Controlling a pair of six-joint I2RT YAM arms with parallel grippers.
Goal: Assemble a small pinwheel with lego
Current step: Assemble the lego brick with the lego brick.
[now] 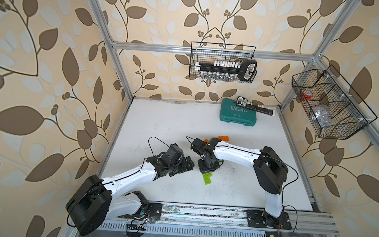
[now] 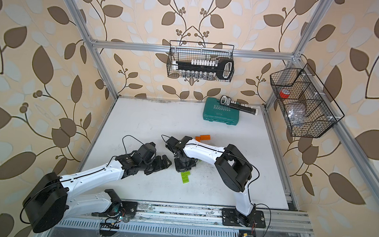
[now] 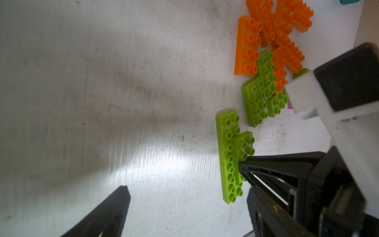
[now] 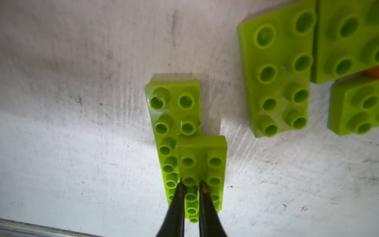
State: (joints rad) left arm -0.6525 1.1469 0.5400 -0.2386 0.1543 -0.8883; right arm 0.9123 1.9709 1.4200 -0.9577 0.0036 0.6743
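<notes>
The right end effector (image 4: 192,189) has its two thin black fingers (image 4: 179,198) almost shut. One stud of a lime-green plastic studded brick (image 4: 202,151) is pinched between the tips. That brick sits on top of a long lime-green strip of studded plastic bricks (image 4: 164,123), which lies flat on the white desk (image 4: 82,143). The fingers hide the near end of the strip. In both top views the right arm (image 1: 233,154) covers most of this, and only one end of the strip (image 1: 207,178) (image 2: 185,177) peeks out.

The left end effector (image 3: 187,190) is wide open and holds nothing. It hangs just beside the strip. Its fingers are cut off by the picture edge in the left wrist view.

Some loose lime-green bricks (image 3: 256,100) lie near the strip and touch a pile of orange studded plastic bricks (image 3: 248,47). A white part of the right arm hides some of them. Only a tiny pink sliver (image 3: 289,106) shows there, too small to tell its shape. In the top views just a few orange ends (image 1: 224,138) stick out from behind the arm.

A teal plastic case (image 1: 238,114) sits at the far side of the desk, well apart.
</notes>
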